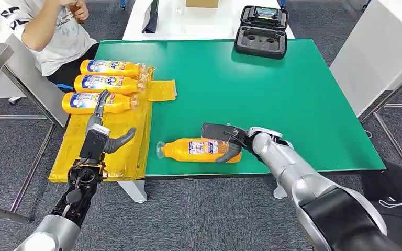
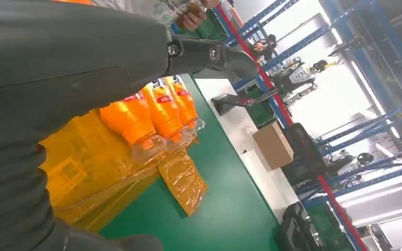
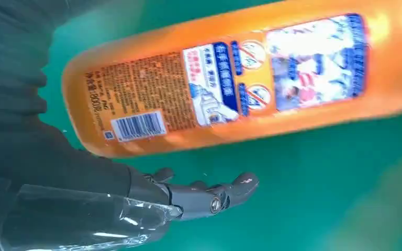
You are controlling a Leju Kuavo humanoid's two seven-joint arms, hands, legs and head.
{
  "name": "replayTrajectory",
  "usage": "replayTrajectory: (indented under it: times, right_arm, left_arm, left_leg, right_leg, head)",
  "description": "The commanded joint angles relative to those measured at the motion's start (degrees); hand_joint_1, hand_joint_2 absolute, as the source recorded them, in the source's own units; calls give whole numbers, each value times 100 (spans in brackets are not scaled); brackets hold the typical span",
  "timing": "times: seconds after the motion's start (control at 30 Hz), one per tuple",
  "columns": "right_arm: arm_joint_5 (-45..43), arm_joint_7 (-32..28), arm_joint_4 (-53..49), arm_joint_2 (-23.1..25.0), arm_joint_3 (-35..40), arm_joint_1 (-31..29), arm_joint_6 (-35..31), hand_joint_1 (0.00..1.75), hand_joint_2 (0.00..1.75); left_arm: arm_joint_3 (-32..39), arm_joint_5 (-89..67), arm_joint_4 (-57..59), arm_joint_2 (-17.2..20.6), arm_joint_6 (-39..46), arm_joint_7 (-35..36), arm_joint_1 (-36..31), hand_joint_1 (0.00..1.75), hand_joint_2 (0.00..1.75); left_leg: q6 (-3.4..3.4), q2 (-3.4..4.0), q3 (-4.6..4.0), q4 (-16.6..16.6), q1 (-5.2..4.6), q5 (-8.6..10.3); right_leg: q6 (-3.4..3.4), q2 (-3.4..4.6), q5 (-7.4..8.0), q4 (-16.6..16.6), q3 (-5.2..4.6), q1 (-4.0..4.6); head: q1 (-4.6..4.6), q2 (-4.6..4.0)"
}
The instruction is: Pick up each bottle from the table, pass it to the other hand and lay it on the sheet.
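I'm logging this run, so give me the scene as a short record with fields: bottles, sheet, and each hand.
bottles on sheet: three bottles lying side by side on the yellow sheet
bottle on table: one orange bottle lying on the green table
right hand: at that bottle's base end, grip not yet closed
left hand: open above the sheet, holding nothing

An open black moulded plastic case (image 1: 261, 30) lies at the upper centre of the head view, straddling the far edge of the green tabletop (image 1: 293, 99) and a white tabletop (image 1: 162, 21) behind it. A brown cardboard box (image 1: 202, 3) sits at the top edge on that white surface. A seated person in a white printed T-shirt (image 1: 52, 31) occupies the upper left. Grey carpet floor (image 1: 199, 214) fills the bottom. A white panel (image 1: 377, 47) stands at the upper right.
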Motion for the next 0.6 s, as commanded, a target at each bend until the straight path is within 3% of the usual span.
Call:
replayTrajectory:
  times: [0.03,0.6]
  right_arm:
    - [117,249,477,33,599,-653,233,0,175]
    - [177,347,472,-23,805,-700,261,0,175]
  left_arm:
    - [-119,-30,255,39,-80,73,-293,0,175]
    - [-170,-15,130,57,-154,187,-335,0,175]
  left_leg:
    - [-12,6,-5,12,8,-3]
    - [-11,-3,-4,10,7,2]
  right_leg:
    - [-12,4,0,9,-5,8]
    - [-11,-5,-2,6,-1,8]
  head:
    - [2,0]
    - [2,0]
